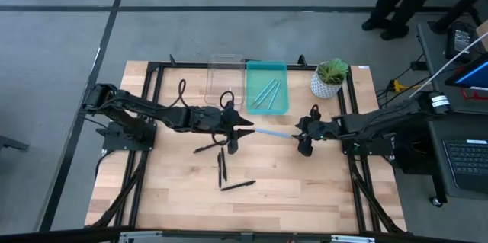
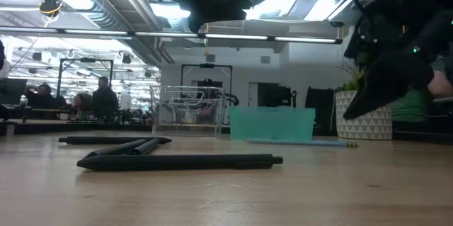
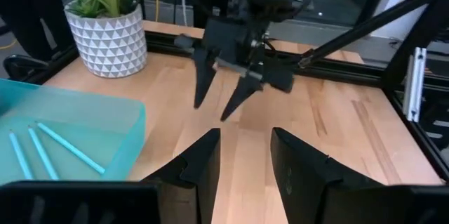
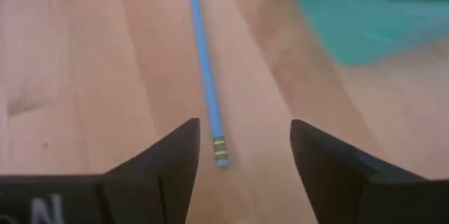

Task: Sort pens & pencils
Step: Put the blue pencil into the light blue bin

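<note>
A blue pencil (image 1: pixel 271 131) lies flat on the table between my two grippers; it also shows in the low view (image 2: pixel 297 142). My right gripper (image 1: pixel 303 138) is open and hovers just above the pencil's eraser end (image 4: pixel 221 155), one finger on either side, touching nothing. My left gripper (image 1: pixel 236 132) is open and empty, raised above the pencil's other end. A teal tray (image 1: pixel 267 104) at the far middle holds several blue pencils (image 1: pixel 264 91). A clear tray (image 1: pixel 226 64) stands on its left. Four black pens (image 1: pixel 210 148) (image 1: pixel 222 165) (image 1: pixel 238 186) lie near the middle.
A potted plant (image 1: pixel 329 79) in a white pot stands at the far right, next to the teal tray. A black cable (image 1: pixel 182 91) lies left of the clear tray. Bare wood shows along the near edge (image 1: pixel 252 212). People stand in the room beyond the table.
</note>
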`<state>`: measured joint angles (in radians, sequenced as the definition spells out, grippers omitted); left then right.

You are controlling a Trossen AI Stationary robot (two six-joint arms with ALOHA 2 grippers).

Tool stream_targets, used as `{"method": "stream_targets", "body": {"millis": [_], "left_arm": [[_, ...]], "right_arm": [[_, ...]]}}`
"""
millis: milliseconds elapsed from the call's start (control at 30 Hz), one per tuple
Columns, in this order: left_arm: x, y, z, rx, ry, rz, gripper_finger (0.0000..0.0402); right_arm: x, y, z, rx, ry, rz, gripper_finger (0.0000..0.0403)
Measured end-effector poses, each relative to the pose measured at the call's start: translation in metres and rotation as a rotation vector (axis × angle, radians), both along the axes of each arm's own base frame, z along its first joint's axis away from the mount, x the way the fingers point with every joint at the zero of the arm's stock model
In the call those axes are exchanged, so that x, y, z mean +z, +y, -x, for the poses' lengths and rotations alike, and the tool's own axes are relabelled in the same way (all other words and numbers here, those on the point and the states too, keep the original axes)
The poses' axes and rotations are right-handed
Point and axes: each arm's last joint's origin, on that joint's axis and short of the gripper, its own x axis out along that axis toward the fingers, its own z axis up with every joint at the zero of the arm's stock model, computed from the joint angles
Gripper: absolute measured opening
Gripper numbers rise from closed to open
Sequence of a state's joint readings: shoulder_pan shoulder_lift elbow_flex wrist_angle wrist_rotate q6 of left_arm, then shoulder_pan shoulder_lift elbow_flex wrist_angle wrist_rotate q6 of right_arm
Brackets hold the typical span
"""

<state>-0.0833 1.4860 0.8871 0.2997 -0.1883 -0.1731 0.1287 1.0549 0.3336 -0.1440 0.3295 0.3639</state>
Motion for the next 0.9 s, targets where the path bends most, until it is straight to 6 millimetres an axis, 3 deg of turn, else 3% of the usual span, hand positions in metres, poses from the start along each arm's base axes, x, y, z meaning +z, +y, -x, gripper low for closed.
{"method": "stream_targets", "body": {"millis": [400, 633, 900], "left_arm": [[0.0, 0.0, 0.0, 0.0, 0.003, 0.0, 0.0121], [0.0, 0.0, 0.0, 0.0, 0.003, -0.001, 0.0121], [0.0, 0.0, 0.0, 0.0, 0.003, -0.001, 0.0121]], "right_arm": [[-0.036, 0.004, -0.015, 0.066, 0.099, -0.016, 0.0201], [-0.044, 0.004, -0.019, 0.06, 0.114, -0.016, 0.0188], [-0.045, 0.006, -0.02, 0.094, 0.123, -0.052, 0.0119]]}}
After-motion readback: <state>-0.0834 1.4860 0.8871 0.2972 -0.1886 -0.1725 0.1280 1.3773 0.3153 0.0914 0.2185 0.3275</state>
